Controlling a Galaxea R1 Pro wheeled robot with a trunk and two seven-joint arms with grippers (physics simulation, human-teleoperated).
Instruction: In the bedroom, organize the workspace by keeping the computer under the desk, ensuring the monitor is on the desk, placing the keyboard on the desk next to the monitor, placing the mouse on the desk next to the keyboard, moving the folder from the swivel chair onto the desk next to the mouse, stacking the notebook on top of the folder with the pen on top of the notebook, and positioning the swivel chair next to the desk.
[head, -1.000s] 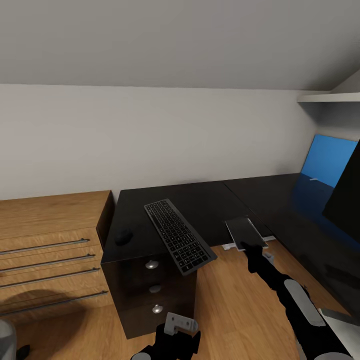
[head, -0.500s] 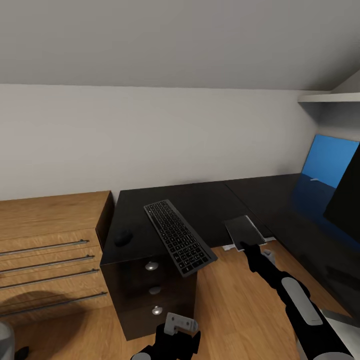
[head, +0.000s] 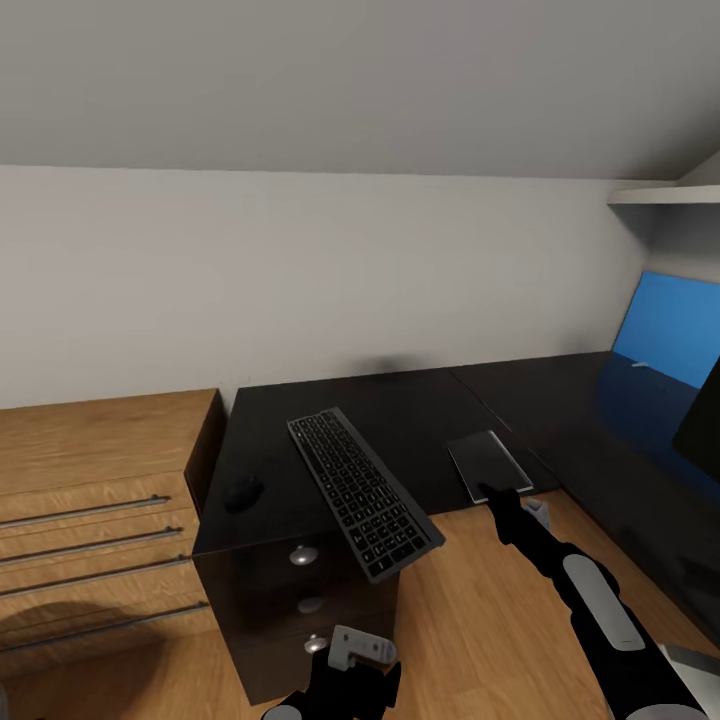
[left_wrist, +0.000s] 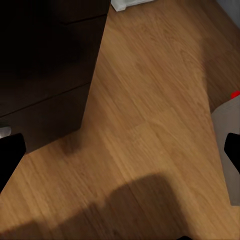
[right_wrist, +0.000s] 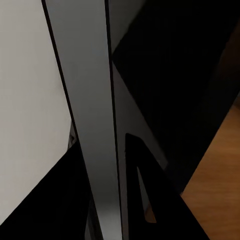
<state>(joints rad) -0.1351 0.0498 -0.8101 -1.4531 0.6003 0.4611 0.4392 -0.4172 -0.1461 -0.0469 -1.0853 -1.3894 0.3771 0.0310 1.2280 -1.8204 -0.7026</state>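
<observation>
Glossy and black, the L-shaped tabotop (head: 420, 400) fills the corner under a pale wall, with the blue folder (head: 665, 325) leaning at its far right end. On it the keyboard (head: 362, 490) lies slanted, its near end past the edge, and the mouse (head: 243, 492) sits just left. The right tool (head: 497, 495) pinches a thin grey notebook (head: 488, 464) at the tabletop's front edge; the left tool (left_wrist: 120, 155) is spread wide above wood floor.

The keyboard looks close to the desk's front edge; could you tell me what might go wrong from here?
The keyboard lies diagonally with its near corner overhanging the desk above the drawers; a nudge could tip it onto the floor. The right gripper holds a thin grey notebook by one end at the desk edge, so it may slip or catch. The mouse also sits near the edge.
</observation>
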